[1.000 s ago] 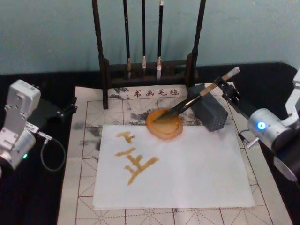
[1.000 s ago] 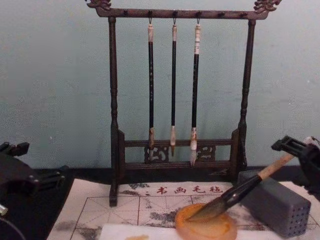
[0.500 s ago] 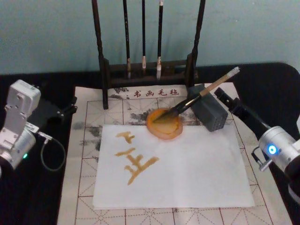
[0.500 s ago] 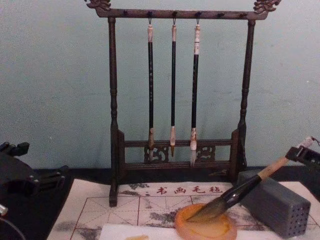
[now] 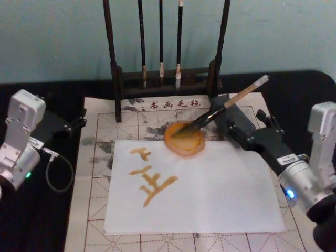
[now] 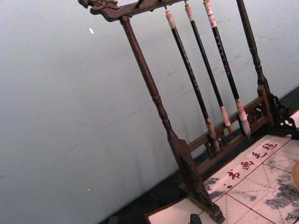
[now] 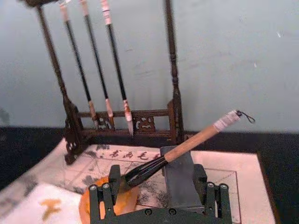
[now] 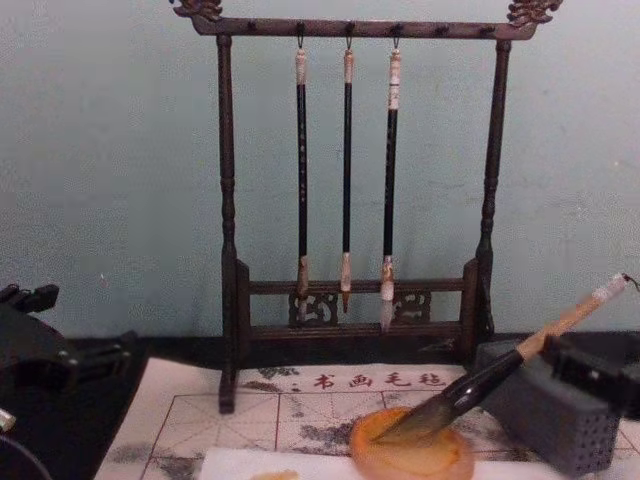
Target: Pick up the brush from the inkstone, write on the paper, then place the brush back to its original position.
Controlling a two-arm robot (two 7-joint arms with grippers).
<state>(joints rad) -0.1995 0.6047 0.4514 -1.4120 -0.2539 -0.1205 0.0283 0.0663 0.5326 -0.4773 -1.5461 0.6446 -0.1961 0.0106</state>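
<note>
We see the large bamboo-handled brush (image 5: 220, 107) lying free, its grey-brown bristles in the round orange-amber inkstone (image 5: 184, 139) and its shaft propped on the grey rectangular block (image 8: 545, 415). Our right gripper (image 5: 242, 127) sits just beside the block, below the tan handle, fingers spread wide and holding nothing. Our left gripper (image 5: 73, 124) is parked well apart at the mat's left edge; its fingers are parted wide.

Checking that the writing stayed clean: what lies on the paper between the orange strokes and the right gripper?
In the head view, bare white paper lies between the orange strokes and the right gripper; nothing rests there.
</note>
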